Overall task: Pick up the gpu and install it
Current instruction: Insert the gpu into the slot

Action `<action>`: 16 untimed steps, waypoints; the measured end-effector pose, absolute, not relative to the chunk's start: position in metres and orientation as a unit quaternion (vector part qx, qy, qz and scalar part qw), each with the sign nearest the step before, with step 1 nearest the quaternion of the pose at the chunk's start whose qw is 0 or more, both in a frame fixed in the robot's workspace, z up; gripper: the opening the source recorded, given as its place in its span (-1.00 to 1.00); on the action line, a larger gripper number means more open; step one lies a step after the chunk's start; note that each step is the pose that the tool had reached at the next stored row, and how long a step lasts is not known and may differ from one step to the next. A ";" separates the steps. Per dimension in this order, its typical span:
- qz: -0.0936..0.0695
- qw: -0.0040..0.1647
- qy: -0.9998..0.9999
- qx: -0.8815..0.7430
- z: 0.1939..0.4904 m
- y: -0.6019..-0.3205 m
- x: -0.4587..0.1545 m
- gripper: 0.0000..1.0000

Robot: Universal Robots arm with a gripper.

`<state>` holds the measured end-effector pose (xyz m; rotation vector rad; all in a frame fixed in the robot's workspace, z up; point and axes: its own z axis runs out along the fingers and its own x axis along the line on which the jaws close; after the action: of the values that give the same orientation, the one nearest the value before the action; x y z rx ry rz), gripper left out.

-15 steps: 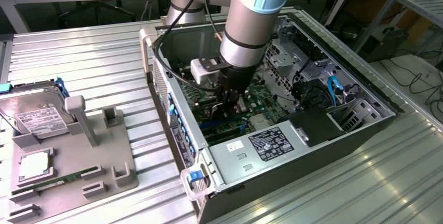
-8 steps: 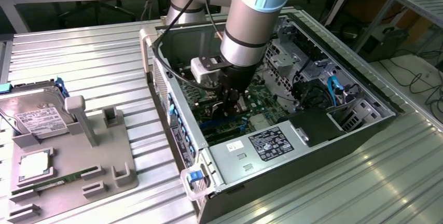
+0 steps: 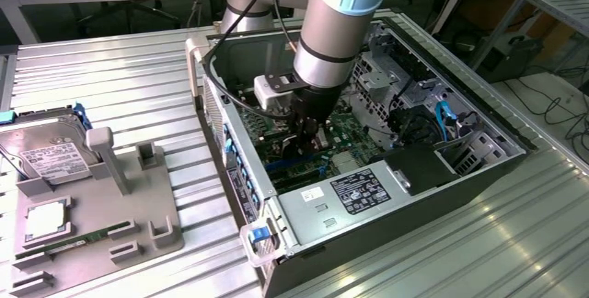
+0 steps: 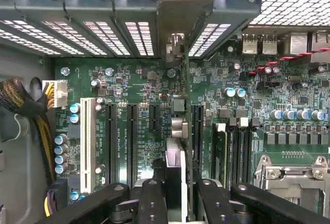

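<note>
Clamping the gpu (image 4: 178, 146) edge-on between part-closed jaws, the gripper (image 4: 177, 198) holds the card inside the open computer case (image 3: 276, 194), directly above the motherboard (image 4: 139, 95); seating it well likely demands squaring card to slot and bracket to the rear opening.

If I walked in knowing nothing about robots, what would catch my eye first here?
Probably the thick silver-grey robot arm plunging into the open grey computer case on the ribbed metal table. Its black gripper holds the gpu, a slim dark card seen edge-on, upright over the green motherboard. At the exterior view's left, a silver boxy hard drive stands in a grey holder.
</note>
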<state>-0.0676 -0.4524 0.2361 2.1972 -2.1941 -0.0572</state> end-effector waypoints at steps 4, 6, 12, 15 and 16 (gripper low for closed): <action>-0.019 0.018 -0.711 0.702 0.236 -0.453 -0.067 -0.44; -0.019 0.018 -0.712 0.701 0.236 -0.452 -0.065 -0.44; -0.019 0.018 -0.713 0.701 0.235 -0.452 -0.064 -0.44; -0.019 0.018 -0.713 0.701 0.234 -0.452 -0.064 -0.44; -0.019 0.018 -0.713 0.701 0.233 -0.452 -0.065 -0.44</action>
<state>-0.0645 -0.4525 0.2326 2.1763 -2.2156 -0.0578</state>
